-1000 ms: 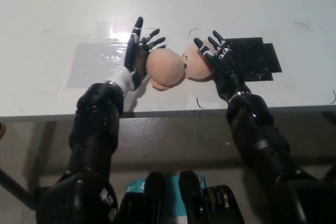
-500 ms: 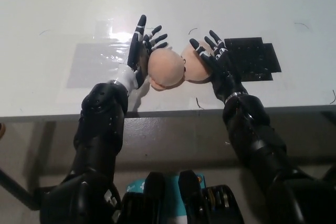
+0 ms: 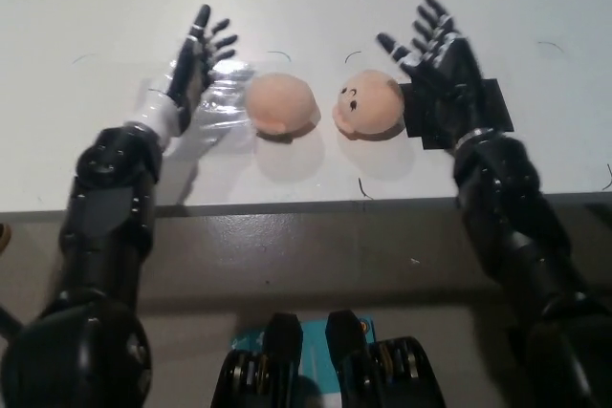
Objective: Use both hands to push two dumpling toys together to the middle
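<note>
Closest to us, the grey front edge of the table (image 3: 287, 226) runs across the view, and both our arms reach up over it onto the white tabletop. Our left hand (image 3: 191, 64) hovers at the left, released, its fingers spread and holding nothing, over a shiny clear tape patch (image 3: 215, 107). Our right hand (image 3: 440, 69) stands at the right, likewise released with fingers fanned apart, over a black mat (image 3: 483, 107) stuck to the surface.

Between the hands lie the two dumpling toys. The left dumpling (image 3: 280, 104) is plain peach and sits just beside the tape patch, apart from our left hand. The right dumpling (image 3: 370, 105) shows a small printed face and lies just beside our right palm; we cannot tell whether they touch. A narrow gap separates the two toys, so they are near each other but not pressed together.

We judge the pushing step as nearly done, with the toys roughly at the middle. If a closer meeting is wanted, the next move calls for bringing both palms inward against the outer sides of the toys, evenly, so neither rolls away.

Farther off, the tabletop is white, smooth and glossy, with a few faint pen marks (image 3: 356, 54). Nothing of the room shows beyond it.
</note>
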{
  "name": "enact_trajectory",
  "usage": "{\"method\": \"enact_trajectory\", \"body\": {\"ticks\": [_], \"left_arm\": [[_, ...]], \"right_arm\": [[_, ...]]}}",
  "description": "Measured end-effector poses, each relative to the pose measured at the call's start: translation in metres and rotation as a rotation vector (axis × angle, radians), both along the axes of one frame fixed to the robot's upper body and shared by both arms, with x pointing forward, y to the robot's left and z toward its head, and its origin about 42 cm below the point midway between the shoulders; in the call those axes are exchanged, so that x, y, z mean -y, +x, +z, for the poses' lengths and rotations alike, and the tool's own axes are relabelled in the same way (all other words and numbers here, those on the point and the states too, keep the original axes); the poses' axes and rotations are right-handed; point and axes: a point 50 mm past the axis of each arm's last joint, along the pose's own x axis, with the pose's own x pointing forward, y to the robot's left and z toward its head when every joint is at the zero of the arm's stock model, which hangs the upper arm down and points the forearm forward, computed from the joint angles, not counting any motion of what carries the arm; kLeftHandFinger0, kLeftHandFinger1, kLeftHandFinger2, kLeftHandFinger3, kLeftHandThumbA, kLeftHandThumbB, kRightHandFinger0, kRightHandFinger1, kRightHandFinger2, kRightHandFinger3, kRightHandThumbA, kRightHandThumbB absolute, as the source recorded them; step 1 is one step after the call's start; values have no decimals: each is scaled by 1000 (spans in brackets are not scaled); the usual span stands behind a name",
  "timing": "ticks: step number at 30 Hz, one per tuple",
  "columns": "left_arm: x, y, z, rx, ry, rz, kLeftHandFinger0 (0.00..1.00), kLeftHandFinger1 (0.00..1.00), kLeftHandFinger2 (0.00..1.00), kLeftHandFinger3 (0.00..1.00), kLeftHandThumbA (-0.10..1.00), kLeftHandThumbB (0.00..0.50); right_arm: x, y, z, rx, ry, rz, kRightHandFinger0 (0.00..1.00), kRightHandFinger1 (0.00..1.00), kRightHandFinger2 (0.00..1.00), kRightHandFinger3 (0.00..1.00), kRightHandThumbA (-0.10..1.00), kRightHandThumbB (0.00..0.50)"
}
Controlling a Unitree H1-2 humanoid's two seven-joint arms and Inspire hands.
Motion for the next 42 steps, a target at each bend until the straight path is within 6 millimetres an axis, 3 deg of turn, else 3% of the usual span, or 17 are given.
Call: {"method": "enact_trajectory", "body": {"ticks": [3,4,5,7,8,9,12,16,18,20,22,26,29,33,35,39,42], "left_arm": [[-5,0,6,29,35,0,1000,1000,1000,1000,1000,360],[-6,-1,8,40,44,0,1000,1000,1000,1000,1000,359],[-6,-1,9,46,50,-1,1000,1000,1000,1000,1000,358],[-7,-3,11,62,67,-3,1000,1000,1000,1000,1000,334],[-7,-4,14,75,76,-3,1000,1000,1000,1000,1000,334],[-8,-4,15,83,82,-2,1000,1000,1000,1000,1000,368],[-9,-9,18,115,111,-6,1000,1000,1000,1000,1000,336],[-8,-19,22,165,142,-10,1000,1000,1000,1000,1000,386],[-8,-23,23,184,152,-9,1000,1000,1000,1000,1000,408],[-8,-35,18,205,167,-5,1000,1000,1000,1000,1000,385],[-8,-47,13,220,181,0,1000,1000,1000,1000,1000,367],[-12,-81,-3,250,217,19,1000,1000,1000,1000,1000,326],[-17,-107,-16,260,246,32,1000,1000,1000,1000,1000,341],[-25,-151,-36,264,299,53,1000,1000,1000,1000,1000,319],[-27,-170,-43,263,322,57,1000,1000,1000,1000,1000,319],[-32,-226,-62,251,380,64,1000,1000,1000,1000,1000,373],[-36,-257,-81,197,401,63,1000,1000,1000,1000,1000,361]], "right_arm": [[9,-2,2,24,-13,-15,1000,1000,1000,1000,1000,312],[11,-4,3,38,-15,-20,1000,1000,1000,1000,1000,345],[13,-6,5,54,-16,-23,1000,1000,1000,1000,1000,302],[17,-11,9,88,-15,-29,1000,1000,1000,1000,1000,275],[18,-12,11,102,-15,-29,1000,1000,1000,1000,1000,290],[19,-14,12,113,-15,-30,1000,1000,1000,1000,1000,356],[27,-20,22,169,-21,-38,1000,1000,1000,1000,1000,309],[38,-36,31,243,-28,-49,1000,1000,1000,1000,1000,258],[43,-45,31,264,-31,-55,1000,1000,1000,1000,1000,259],[52,-60,29,295,-37,-65,1000,1000,1000,1000,1000,299],[59,-75,25,314,-43,-74,1000,1000,1000,1000,1000,353],[73,-109,14,337,-57,-96,1000,1000,1000,1000,1000,349],[80,-132,2,335,-66,-109,1000,1000,1000,1000,1000,320],[90,-170,-16,329,-95,-130,1000,1000,1000,1000,1000,351],[94,-185,-21,326,-111,-138,1000,1000,1000,1000,1000,343],[101,-227,-42,284,-155,-155,1000,1000,1000,1000,1000,296],[102,-247,-61,226,-172,-154,1000,1000,1000,1000,1000,262]]}}
